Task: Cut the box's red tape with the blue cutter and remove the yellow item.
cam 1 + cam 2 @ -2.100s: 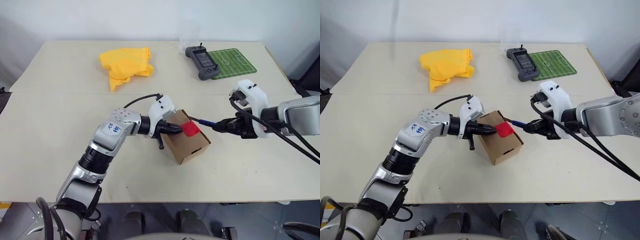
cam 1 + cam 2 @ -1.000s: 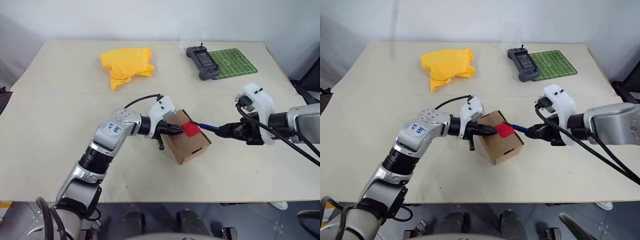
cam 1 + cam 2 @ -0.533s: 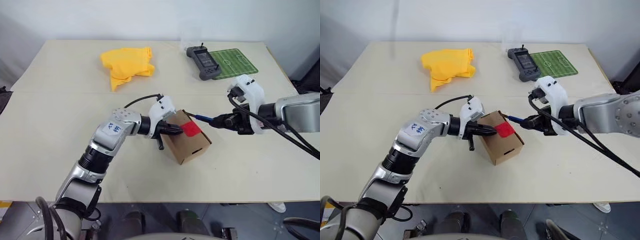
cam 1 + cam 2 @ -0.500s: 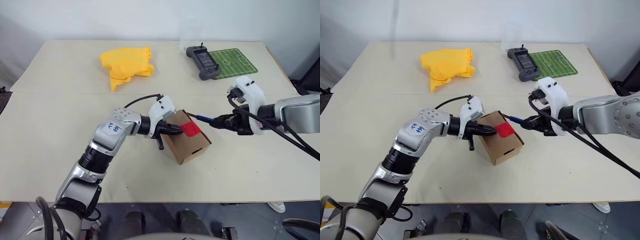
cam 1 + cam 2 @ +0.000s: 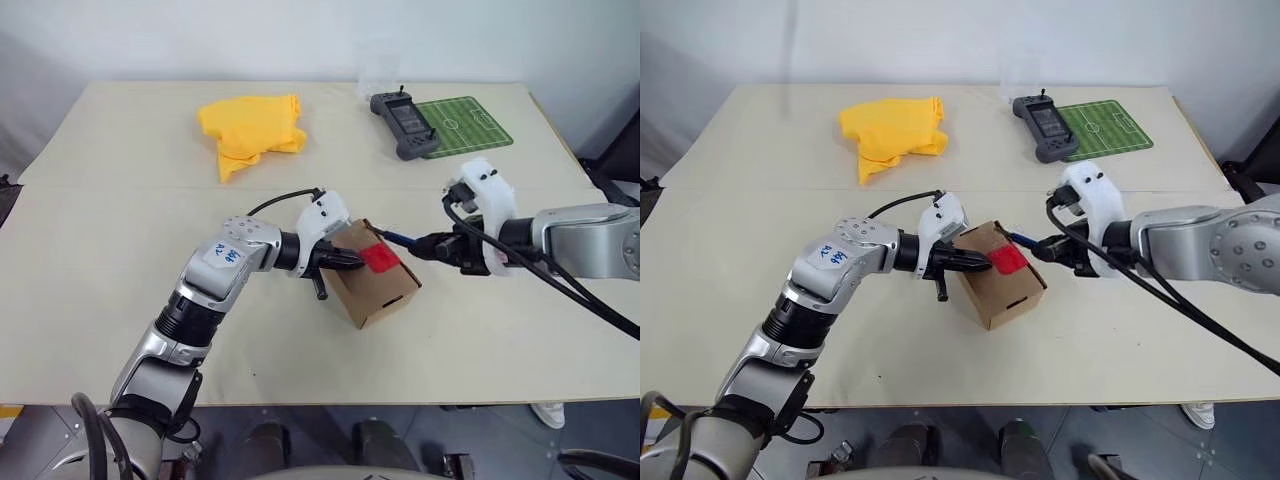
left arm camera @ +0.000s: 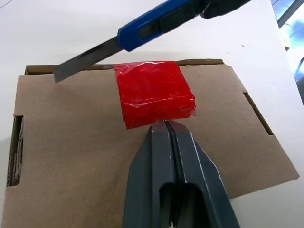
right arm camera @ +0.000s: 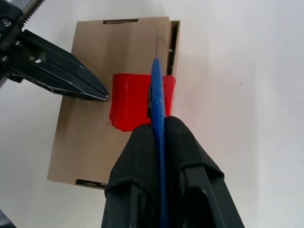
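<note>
white tag [image 5: 224,256] on left arm, blue writing unreadable; box [image 5: 378,290] unprinted

A wide cream-coloured table [image 5: 120,300] fills most of the scene, its top crossed by a faint seam running side to side, and it stands against a plain pale wall [image 5: 250,40] under soft, even light. Toward its far edge lie a crumpled yellow cloth [image 5: 250,128], a dark grey handheld controller [image 5: 404,124] and a green mat marked like a football pitch [image 5: 465,124]. Below the near edge a strip of grey floor [image 5: 480,440] shows.
</note>
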`<state>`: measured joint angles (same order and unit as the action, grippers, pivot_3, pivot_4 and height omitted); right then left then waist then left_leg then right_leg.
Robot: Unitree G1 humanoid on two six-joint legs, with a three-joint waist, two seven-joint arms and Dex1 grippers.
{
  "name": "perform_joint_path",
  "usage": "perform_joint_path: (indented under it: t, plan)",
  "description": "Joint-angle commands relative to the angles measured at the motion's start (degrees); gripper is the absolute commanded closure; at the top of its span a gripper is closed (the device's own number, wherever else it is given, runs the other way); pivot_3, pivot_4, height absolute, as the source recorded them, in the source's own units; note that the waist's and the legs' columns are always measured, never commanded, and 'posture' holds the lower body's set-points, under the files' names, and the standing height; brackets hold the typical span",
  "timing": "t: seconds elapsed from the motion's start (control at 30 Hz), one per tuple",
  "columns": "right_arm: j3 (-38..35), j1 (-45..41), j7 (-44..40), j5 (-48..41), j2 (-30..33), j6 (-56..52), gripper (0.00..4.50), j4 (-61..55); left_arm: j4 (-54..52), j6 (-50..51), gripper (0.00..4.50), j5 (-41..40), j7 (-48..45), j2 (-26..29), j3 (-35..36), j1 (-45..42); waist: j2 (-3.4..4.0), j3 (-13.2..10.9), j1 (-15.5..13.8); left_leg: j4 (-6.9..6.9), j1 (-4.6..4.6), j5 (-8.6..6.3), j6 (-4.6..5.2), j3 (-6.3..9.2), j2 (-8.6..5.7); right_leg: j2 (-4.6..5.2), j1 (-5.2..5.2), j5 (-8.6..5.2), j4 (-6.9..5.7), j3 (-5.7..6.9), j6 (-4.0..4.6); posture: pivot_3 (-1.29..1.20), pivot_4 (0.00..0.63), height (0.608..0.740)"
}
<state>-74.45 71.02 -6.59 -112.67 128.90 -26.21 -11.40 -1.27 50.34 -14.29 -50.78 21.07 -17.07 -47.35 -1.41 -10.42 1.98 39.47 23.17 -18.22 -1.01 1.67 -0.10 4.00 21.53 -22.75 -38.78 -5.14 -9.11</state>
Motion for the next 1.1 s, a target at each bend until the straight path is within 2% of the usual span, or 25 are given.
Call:
perform_joint_path:
  t: [0.03, 0.43, 1.1]
  plan:
    - [-2.1, 0.2, 0.4, -0.3, 0.1, 0.8, 4.47, -0.5, -0.8, 0.6, 4.5, -0.2, 0.1, 0.2, -1.0, -0.4, 0.0, 0.0, 0.0, 0.02, 0.0, 0.0, 0.01, 0.0, 0.0, 0.0, 0.0, 0.0, -0.01, 0.0, 0.0, 0.0, 0.15, 0.74]
    - [-3.5, 0.4, 0.6, -0.3, 0.1, 0.6, 4.47, 2.2, -1.1, 0.9, 4.5, -0.3, 0.0, 0.2, -1.1, -0.2, 0.0, 0.0, 0.0, 0.08, 0.01, -0.02, 0.04, -0.03, 0.0, -0.02, 0.0, 0.0, -0.05, -0.05, 0.0, 0.0, 0.15, 0.74]
    - [-1.8, 2.9, 3.0, -0.3, 0.1, 1.7, 4.47, -1.8, -1.0, 0.7, 4.5, -0.3, -0.1, 0.0, -1.4, -0.3, 0.0, 0.0, 0.0, 0.17, 0.01, -0.04, 0.07, -0.05, 0.02, -0.04, 0.0, 0.01, -0.09, -0.08, -0.01, 0.0, 0.15, 0.74]
